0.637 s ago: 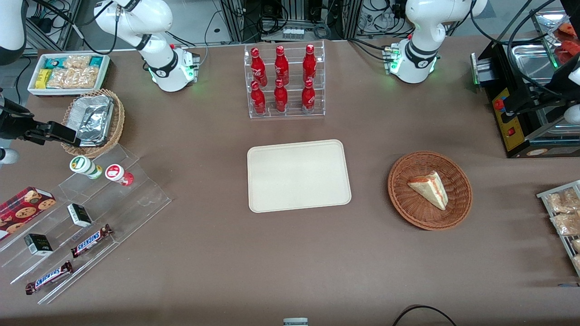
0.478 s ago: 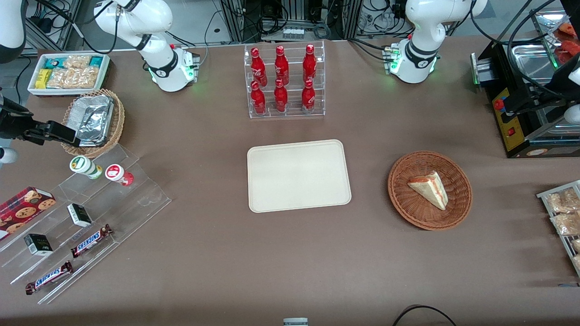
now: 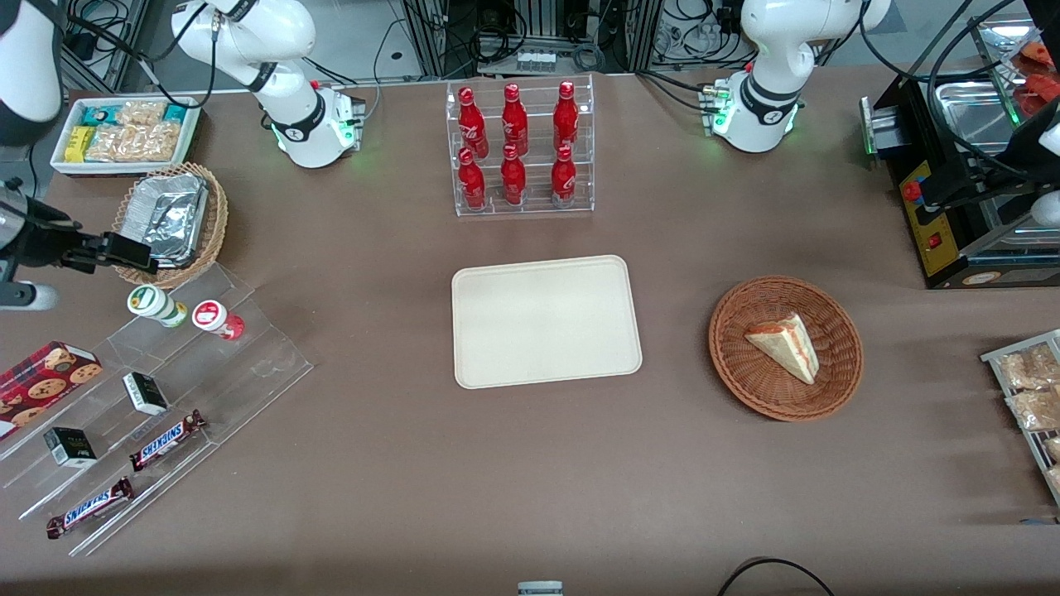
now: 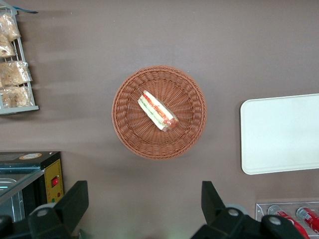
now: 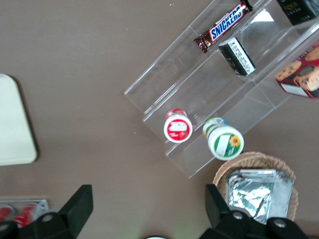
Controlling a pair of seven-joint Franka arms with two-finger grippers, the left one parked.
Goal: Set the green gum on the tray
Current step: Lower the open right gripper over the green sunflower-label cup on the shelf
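Observation:
The green gum point(image 3: 153, 304) is a small white bottle with a green label, lying on the top step of a clear acrylic stand point(image 3: 166, 389) toward the working arm's end of the table. It also shows in the right wrist view point(image 5: 224, 141). A similar red-lidded bottle point(image 3: 214, 317) lies beside it. The cream-beige tray point(image 3: 546, 321) lies bare at the table's middle. My right gripper point(image 3: 132, 252) is open and empty, held above the table a little farther from the front camera than the green gum; in the right wrist view the gripper point(image 5: 148, 204) has its fingers wide apart.
A wicker basket with a foil tray point(image 3: 170, 219) sits just by the gripper. A white bin of snacks point(image 3: 124, 132) lies farther back. The stand also holds Snickers bars point(image 3: 166, 439), small dark boxes and a cookie box point(image 3: 45, 377). A rack of red bottles point(image 3: 517, 149) and a sandwich basket point(image 3: 785, 348) stand elsewhere.
My right gripper has come down slightly, toward the green gum. Nothing else has moved.

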